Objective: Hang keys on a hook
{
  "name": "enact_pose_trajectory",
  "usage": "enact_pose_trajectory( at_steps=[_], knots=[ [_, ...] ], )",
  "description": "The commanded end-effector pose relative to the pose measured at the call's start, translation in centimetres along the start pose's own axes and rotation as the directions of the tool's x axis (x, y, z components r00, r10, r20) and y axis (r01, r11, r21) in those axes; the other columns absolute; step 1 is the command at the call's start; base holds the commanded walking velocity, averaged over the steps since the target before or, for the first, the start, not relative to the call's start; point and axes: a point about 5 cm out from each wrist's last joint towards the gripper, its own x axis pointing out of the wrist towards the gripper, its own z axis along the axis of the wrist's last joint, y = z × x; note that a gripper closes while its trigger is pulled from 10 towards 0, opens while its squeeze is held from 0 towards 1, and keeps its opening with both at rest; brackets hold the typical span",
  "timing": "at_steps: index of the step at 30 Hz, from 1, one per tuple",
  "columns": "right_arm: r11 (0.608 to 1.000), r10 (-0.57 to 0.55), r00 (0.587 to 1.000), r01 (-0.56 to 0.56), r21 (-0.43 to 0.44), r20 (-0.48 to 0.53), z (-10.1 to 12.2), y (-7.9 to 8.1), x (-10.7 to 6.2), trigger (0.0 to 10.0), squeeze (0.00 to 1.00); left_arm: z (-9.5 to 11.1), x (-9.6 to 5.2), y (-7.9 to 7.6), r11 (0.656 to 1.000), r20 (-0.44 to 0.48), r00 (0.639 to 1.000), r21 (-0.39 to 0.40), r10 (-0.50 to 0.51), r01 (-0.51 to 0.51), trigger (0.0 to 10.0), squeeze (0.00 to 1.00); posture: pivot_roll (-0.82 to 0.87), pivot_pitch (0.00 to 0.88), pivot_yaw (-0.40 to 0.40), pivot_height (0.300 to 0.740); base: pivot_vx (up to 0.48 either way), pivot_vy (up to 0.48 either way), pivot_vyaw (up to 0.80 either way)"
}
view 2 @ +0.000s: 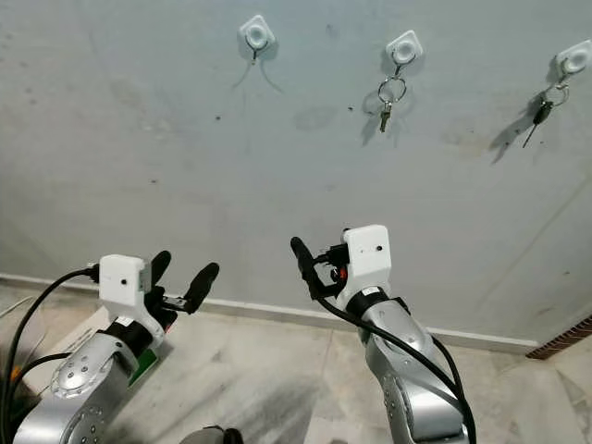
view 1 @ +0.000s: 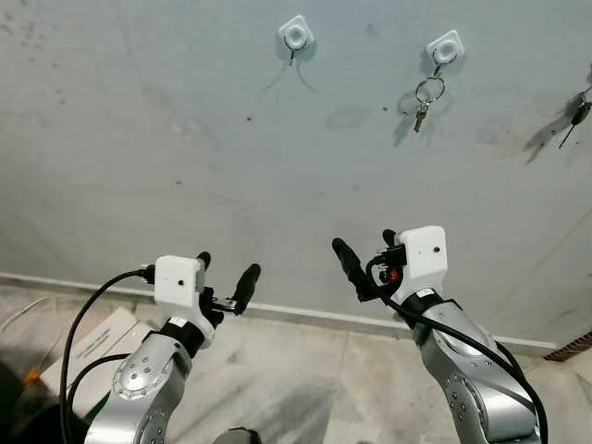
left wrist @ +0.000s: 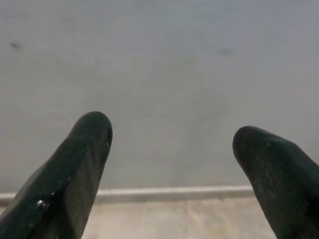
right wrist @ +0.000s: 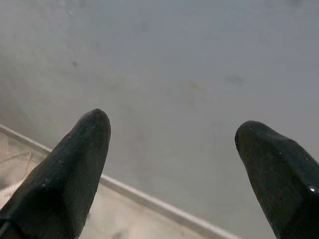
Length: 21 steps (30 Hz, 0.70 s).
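Note:
Three white hooks are fixed high on the grey wall. The left hook (view 1: 295,35) is bare. The middle hook (view 1: 446,46) carries a key ring with keys (view 1: 427,94). A second set of keys (view 2: 541,109) hangs from the right hook (view 2: 575,57). Both arms are raised low in front of the wall, well below the hooks. My left gripper (view 1: 228,266) is open with nothing in it. My right gripper (view 1: 365,244) is also open and empty. Each wrist view looks between spread black fingertips (left wrist: 89,134) (right wrist: 89,132) at bare wall.
A pale skirting board (view 1: 296,313) runs along the foot of the wall above a tiled floor (view 1: 305,379). A flat cardboard box (view 1: 88,347) lies on the floor at the lower left, beside my left arm's black cables (view 1: 79,324).

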Motion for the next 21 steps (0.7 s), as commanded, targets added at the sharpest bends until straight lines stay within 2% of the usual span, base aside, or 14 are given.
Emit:
enact_pose_trajectory(
  at_steps=[1,16,21],
  knots=[
    [1.000,-0.012,1.000,0.012,0.000,-0.007,-0.05,-0.33,-0.26,10.0,0.00,0.00,0.07,-0.54,1.000,-0.005,1.000,-0.004,-0.023,0.023,10.0,0.00,-0.01,0.113,0.031,0.740,-0.266,-0.244,0.00],
    [1.000,-0.031,0.999,0.031,0.002,-0.018,-0.21,-0.49,-0.59,10.0,0.00,-0.04,0.05,-0.73,0.999,-0.014,0.999,-0.003,-0.043,0.043,10.0,0.00,-0.01,0.125,0.034,0.740,-0.268,-0.226,0.00],
    [0.999,-0.032,0.999,0.032,0.002,-0.018,-0.20,-0.48,-0.51,10.0,0.00,-0.06,0.02,-0.77,0.999,-0.014,0.999,-0.004,-0.050,0.050,10.0,0.00,-0.01,0.125,0.035,0.740,-0.215,-0.097,0.00]
  ],
)
